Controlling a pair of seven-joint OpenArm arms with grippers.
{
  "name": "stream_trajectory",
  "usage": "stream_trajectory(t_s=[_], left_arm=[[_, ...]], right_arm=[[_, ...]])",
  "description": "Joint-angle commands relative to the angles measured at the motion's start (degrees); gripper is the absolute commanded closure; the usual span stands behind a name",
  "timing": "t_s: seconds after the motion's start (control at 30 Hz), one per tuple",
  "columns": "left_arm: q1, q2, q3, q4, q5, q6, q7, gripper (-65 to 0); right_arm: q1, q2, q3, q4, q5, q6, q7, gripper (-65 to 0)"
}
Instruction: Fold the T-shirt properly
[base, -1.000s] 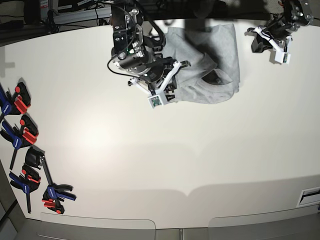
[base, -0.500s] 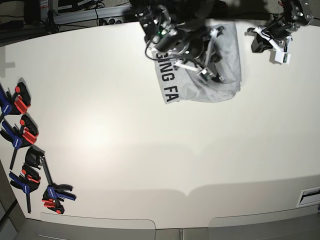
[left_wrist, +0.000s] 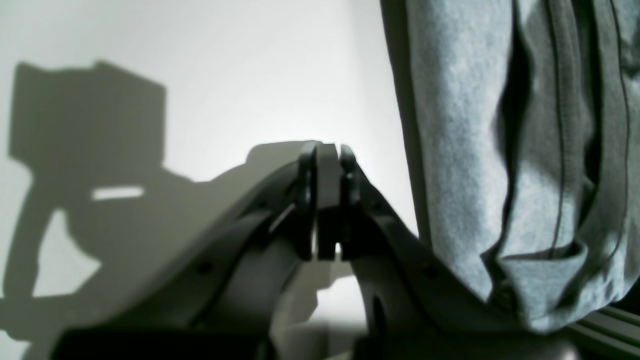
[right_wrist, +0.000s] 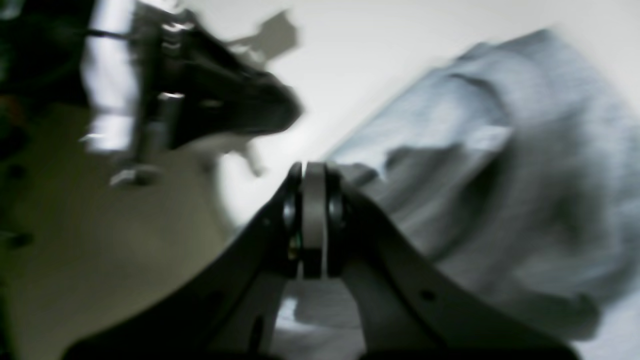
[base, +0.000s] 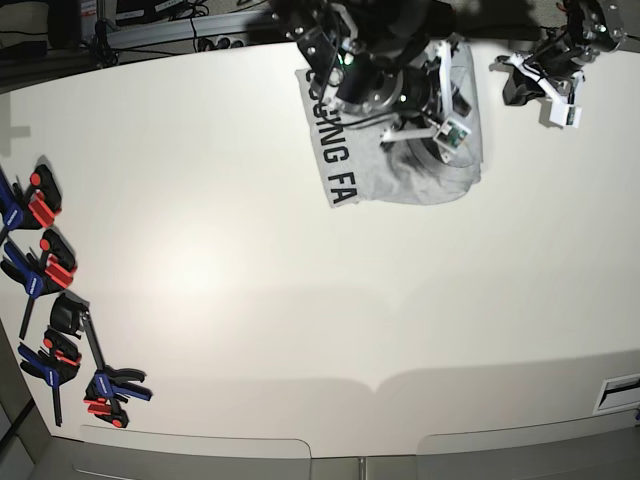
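T-shirt folds are filling the right side of the left wrist view, bunched and hanging just beside the left gripper, whose jaws are sitting pressed together on nothing, over bare table.

Right wrist view is blurring, yet the right gripper is showing jaws closed and empty, grey cloth rumpled right behind them.

Base view is showing the garment lying near the table's far edge, lettered panel turned up, right arm hovering over it. Judging by this, a side fold is being laid; the next move is probably calling for smoothing the rumpled right half.
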Motion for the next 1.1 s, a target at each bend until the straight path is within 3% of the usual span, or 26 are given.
stream_trajectory(t_s=[0.0, 0.13, 0.23, 0.33, 0.43, 0.53, 0.67, 0.8, 0.97, 1.07], left_arm=[[0.17, -0.72, -0.28, 0.52, -0.09, -0.20, -1.11, 0.0], [0.04, -2.08, -0.72, 1.22, -3.34, -0.22, -1.51, 0.0], [0.04, -2.99, -1.97, 3.85, -6.21, -0.22, -1.70, 0.0], [0.07, -2.97, -2.93, 8.09, -7.91, -0.55, -1.05, 0.0], [0.22, -2.58, -2.84, 12.59, -12.24, -3.10, 2.25, 0.0], [0.20, -1.70, -1.95, 15.06, -15.72, -4.66, 6.49, 0.0], [0.20, -1.40, 2.43, 14.86, -15.80, -4.74, 8.81, 0.0], [0.22, -1.38, 8.11, 14.82, -15.82, -4.61, 13.20, 0.0], [0.20, -1.40, 13.99, 14.75, -15.72, -4.52, 15.30, 0.0], [0.17, -1.40, 17.27, 14.29, -10.40, -3.82, 13.35, 0.0]], right_arm=[[1.75, -0.88, 0.35, 1.03, 0.55, 0.22, 1.70, 0.0], [6.47, -0.88, 4.26, 1.03, 0.42, -2.32, 1.46, 0.0], [9.22, -0.88, 11.37, 1.03, 0.11, -4.11, 1.44, 0.0], [11.19, -0.59, 20.09, 1.01, 2.34, -4.11, 1.27, 0.0], [12.98, 1.33, 27.34, -0.17, 7.63, -3.98, 0.37, 0.0], [14.95, 3.41, 31.30, -4.90, 11.56, -1.38, -0.61, 0.0], [18.23, 5.27, 32.26, -13.97, 16.33, 3.54, -1.09, 0.0], [21.42, 5.01, 31.78, -21.33, 18.32, 6.16, -1.09, 0.0], [23.10, 4.96, 31.23, -25.51, 18.62, 6.95, -1.38, 0.0], [23.04, 4.94, 31.23, -25.99, 18.69, 7.13, -3.17, 0.0]])
